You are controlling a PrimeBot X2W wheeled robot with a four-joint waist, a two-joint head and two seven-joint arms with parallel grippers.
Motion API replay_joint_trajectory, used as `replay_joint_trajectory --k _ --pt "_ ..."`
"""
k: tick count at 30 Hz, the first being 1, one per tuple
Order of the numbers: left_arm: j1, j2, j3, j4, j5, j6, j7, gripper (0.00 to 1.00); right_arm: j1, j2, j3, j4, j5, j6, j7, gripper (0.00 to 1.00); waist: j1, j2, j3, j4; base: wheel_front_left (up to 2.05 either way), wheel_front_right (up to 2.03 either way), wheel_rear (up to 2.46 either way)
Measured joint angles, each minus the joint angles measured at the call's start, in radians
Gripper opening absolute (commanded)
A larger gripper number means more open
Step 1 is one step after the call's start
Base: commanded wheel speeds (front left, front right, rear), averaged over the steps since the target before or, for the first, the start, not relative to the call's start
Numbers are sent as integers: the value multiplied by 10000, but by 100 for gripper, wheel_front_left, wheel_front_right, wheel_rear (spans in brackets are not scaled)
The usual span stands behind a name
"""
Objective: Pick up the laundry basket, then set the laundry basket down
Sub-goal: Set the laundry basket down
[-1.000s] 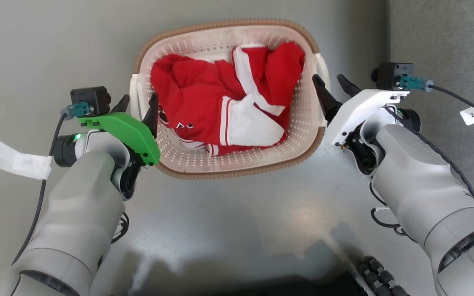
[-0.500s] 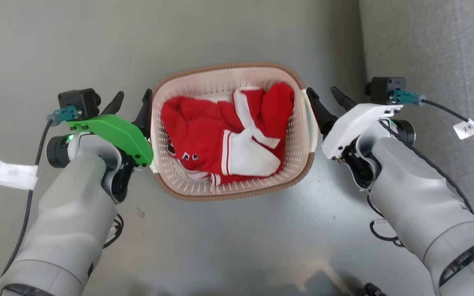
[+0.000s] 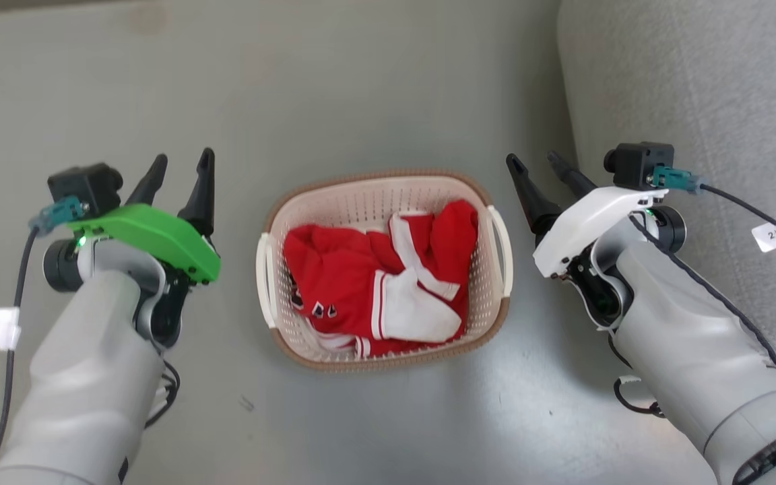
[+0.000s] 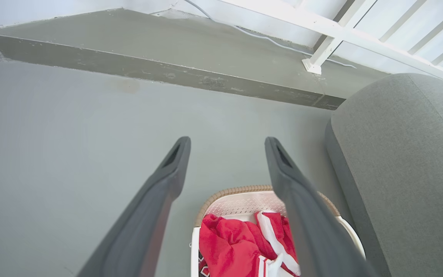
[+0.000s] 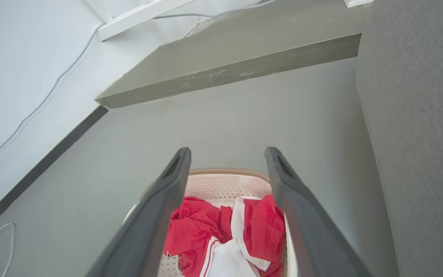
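Left tool [image 3: 182, 165], two long dark fingers under a green plastic cover: spread wide, holding nothing. Right tool [image 3: 533, 163], the same dark fingers under a white cover: also spread and empty. Between them, apart from both, the small cream-white perforated plastic laundry basket [image 3: 374, 182] sits on the smooth grey floor [image 3: 361, 81], with brown woven-look bands at its near and far ends and a crumpled red-and-white garment [image 3: 374, 283] inside. A grey upholstered sofa [image 3: 684, 81] stands just to its right. Neither tool touches the white side handles [image 3: 265, 283]. My read: either the pick-up is ahead or the set-down is done, and I can't say which. If the lift is ahead, both tools must come inward to the handles and clamp evenly.
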State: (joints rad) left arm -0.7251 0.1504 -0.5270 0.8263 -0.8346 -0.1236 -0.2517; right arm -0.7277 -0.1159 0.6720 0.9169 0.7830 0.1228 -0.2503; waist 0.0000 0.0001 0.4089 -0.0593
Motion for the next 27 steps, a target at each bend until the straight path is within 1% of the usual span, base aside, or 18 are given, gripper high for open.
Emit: replay_joint_trajectory --k 4,5,8,9,11,13,15,17,19,22,27 --pt "556 8 311 -472 368 23 0 100 337 -50 -307 -529 -357 -42 0 100 0 0 -516 7 0 0 0" --pt "709 10 389 -604 497 36 0 100 436 -48 -376 -656 -447 -102 0 100 0 0 -643 8 0 0 0" --pt "1142 6 688 -1045 690 148 0 100 758 -50 -579 -1037 -658 -127 0 100 0 0 -1028 13 0 0 0" --pt "1267 6 786 -1193 748 153 0 100 873 -54 -648 -1170 -736 -201 0 100 0 0 -1155 15 0 0 0" --pt "1547 -8 997 -1521 955 157 0 100 1127 -79 -838 -1450 -888 -209 0 100 0 0 -1413 22 0 0 0" --pt "1867 -63 1388 -1939 1014 157 0 100 1405 -115 -982 -1726 -1106 -341 0 100 0 0 -1671 32 0 0 0" --pt "2151 -77 1662 -2286 1101 157 0 100 1694 -121 -1126 -1979 -1260 -376 0 100 0 0 -1925 43 0 0 0" --pt "2466 -94 1871 -2600 1244 157 0 100 2012 -130 -1300 -2196 -1358 -466 0 100 0 0 -2183 56 0 0 0" --pt "2625 -111 1948 -2727 1298 157 0 100 2176 -151 -1400 -2316 -1417 -477 0 100 0 0 -2310 64 0 0 0" --pt "3113 -194 2130 -3166 1592 190 0 100 2611 -240 -1628 -2614 -1639 -662 0 100 -1 -1 -2678 97 0 0 0" --pt "3833 -274 2587 -3814 2031 435 0 100 2964 -222 -2002 -3409 -1998 -995 0 100 -1 0 -3178 170 0 0 0"
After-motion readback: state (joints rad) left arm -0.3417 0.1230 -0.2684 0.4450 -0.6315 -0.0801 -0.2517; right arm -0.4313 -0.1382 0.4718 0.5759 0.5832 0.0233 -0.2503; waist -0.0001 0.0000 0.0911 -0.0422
